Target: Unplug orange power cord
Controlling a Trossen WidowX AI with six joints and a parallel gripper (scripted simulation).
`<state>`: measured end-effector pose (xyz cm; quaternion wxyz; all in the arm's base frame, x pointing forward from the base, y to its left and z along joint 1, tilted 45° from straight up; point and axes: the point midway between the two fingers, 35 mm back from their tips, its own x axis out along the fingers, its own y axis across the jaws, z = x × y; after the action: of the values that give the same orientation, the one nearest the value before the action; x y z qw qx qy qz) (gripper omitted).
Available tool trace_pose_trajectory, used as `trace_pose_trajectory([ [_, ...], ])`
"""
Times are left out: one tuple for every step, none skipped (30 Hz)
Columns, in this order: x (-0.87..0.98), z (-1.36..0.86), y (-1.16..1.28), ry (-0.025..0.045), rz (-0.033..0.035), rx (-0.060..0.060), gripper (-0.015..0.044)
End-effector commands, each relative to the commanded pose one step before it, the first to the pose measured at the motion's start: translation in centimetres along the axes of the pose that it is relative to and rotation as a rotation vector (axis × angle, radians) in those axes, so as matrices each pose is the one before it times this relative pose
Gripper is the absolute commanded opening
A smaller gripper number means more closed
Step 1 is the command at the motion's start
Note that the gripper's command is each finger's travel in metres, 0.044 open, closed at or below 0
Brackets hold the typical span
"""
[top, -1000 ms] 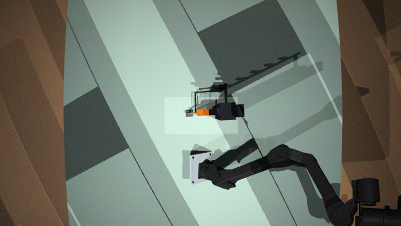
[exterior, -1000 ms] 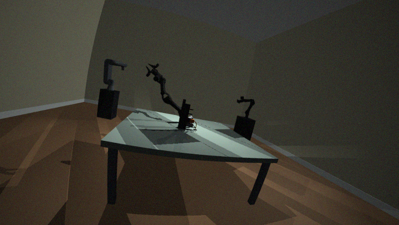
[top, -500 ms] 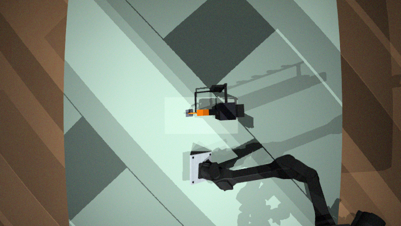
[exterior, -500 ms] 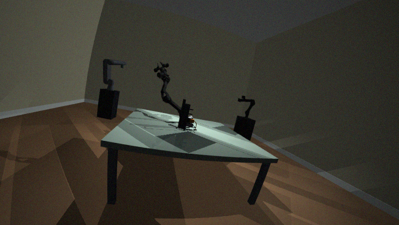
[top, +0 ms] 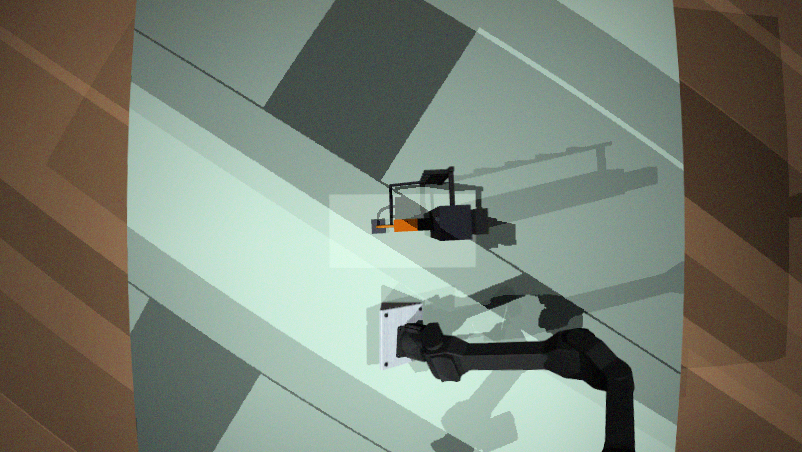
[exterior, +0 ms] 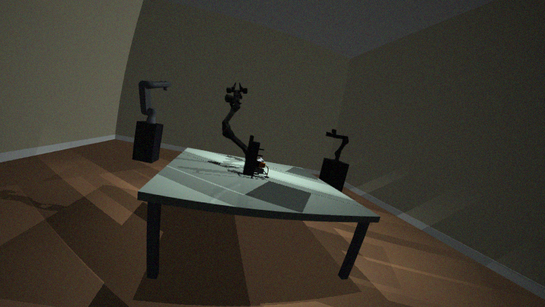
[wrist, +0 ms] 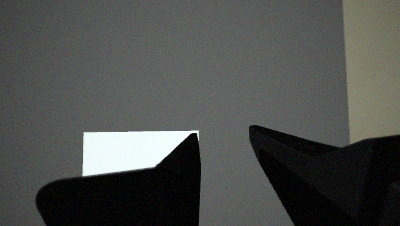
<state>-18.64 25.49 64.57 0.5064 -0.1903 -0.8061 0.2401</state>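
Observation:
An orange block (top: 405,225) (exterior: 261,165), which looks like the plug, sits beside a tall dark upright body (top: 452,222) (exterior: 251,158) on the table, with a short black part between them. A thin orange cord (top: 385,226) (exterior: 268,171) leaves it on the far side from that body. Which dark part is the power strip, and whether the plug is seated in it, I cannot tell. My gripper (exterior: 237,84) (wrist: 223,136) is partly open and empty. It points upward, high above the table and away from plug and cord; the top view does not show it.
My arm (top: 505,355) (exterior: 225,129) rises from a pale base plate (top: 387,348) beside the plug. Thin black frame bars (top: 452,188) stand around the orange block. A small grey block (top: 377,229) is at the cord. Two other arms (exterior: 143,95) (exterior: 342,144) stand on pedestals beyond the table (exterior: 213,194).

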Motion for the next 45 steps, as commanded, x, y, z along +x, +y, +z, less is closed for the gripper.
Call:
trace_pose_trajectory([
  [-0.025,0.217,5.999,-0.00619,0.17601,0.0096,0.016],
  [0.183,-0.075,1.737,0.00216,0.05051,0.0079,0.016],
  [0.202,-0.134,1.735,0.00376,0.05058,0.0083,0.016],
  [0.221,-0.191,1.731,0.00532,0.05061,0.0087,0.016],
  [0.24,-0.247,1.725,0.00685,0.0506,0.0091,0.016],
  [0.209,-0.573,1.557,0.01646,0.04578,-0.0006,0.016],
  [0.201,-0.53,1.354,0.01519,0.03991,-0.0002,0.016],
  [0.205,-0.528,1.28,0.0151,0.03782,0.0001,0.016],
  [0.215,-0.549,1.268,0.01567,0.03754,0.0004,0.016],
  [0.211,-0.527,1.163,0.01499,0.03452,0.0007,0.016],
  [0.19,-0.423,0.966,0.01197,0.02878,0.0016,0.016],
  [0.222,-0.387,1.06,0.01081,0.03175,0.0044,0.016],
  [0.264,-0.47,1.222,0.01313,0.03671,0.0053,0.016],
  [0.279,-0.502,1.233,0.01399,0.03723,0.0057,0.016],
  [0.289,-0.525,1.223,0.01461,0.03707,0.006,0.016],
  [0.365,-0.526,1.445,0.01413,0.04381,0.0109,0.016],
  [0.421,-0.63,1.602,0.01694,0.04885,0.0128,0.016],
  [0.438,-0.672,1.579,0.01807,0.04855,0.0133,0.016],
  [0.455,-0.713,1.555,0.01914,0.04824,0.0139,0.016],
  [0.472,-0.751,1.53,0.02017,0.04791,0.0145,0.016],
  [0.488,-0.787,1.504,0.02114,0.04756,0.0151,0.016],
  [0.504,-0.822,1.476,0.02208,0.0472,0.0157,0.016],
  [0.519,-0.855,1.448,0.02296,0.04683,0.0162,0.016],
  [0.534,-0.885,1.419,0.0238,0.04645,0.0168,0.016],
  [0.549,-0.914,1.389,0.02459,0.04606,0.0173,0.016],
  [0.564,-0.94,1.358,0.02533,0.04566,0.0179,0.016],
  [0.578,-0.965,1.327,0.02603,0.04527,0.0184,0.016],
  [0.591,-0.987,1.295,0.02669,0.04487,0.0189,0.016],
  [0.605,-1.008,1.263,0.0273,0.04448,0.0194,0.016],
  [0.617,-1.025,1.231,0.02784,0.0441,0.0199,0.016],
  [0.625,-1.021,1.2,0.02804,0.04386,0.0202,0.016],
  [0.627,-0.998,1.172,0.02794,0.04374,0.0203,0.016],
  [0.634,-0.994,1.142,0.02819,0.04346,0.0205,0.016],
  [0.645,-1.006,1.11,0.02867,0.04308,0.0208,0.016],
  [0.655,-1.016,1.077,0.02911,0.0427,0.0211,0.016],
  [0.716,-1.11,1.132,0.03199,0.04582,0.0231,0.016],
  [0.74,-1.139,1.115,0.03305,0.04626,0.0238,0.016],
  [0.75,-1.145,1.077,0.03348,0.04583,0.0241,0.016],
  [0.76,-1.148,1.038,0.03386,0.04542,0.0243,0.016],
  [0.769,-1.15,1.0,0.03422,0.04502,0.0244,0.016],
  [0.777,-1.15,0.963,0.03454,0.04463,0.0246,0.016],
  [0.784,-1.148,0.926,0.03483,0.04426,0.0246,0.016],
  [0.791,-1.144,0.89,0.03509,0.04389,0.0247,0.016],
  [0.796,-1.138,0.855,0.03533,0.04354,0.0247,0.016],
  [0.801,-1.131,0.82,0.03555,0.0432,0.0246,0.016],
])
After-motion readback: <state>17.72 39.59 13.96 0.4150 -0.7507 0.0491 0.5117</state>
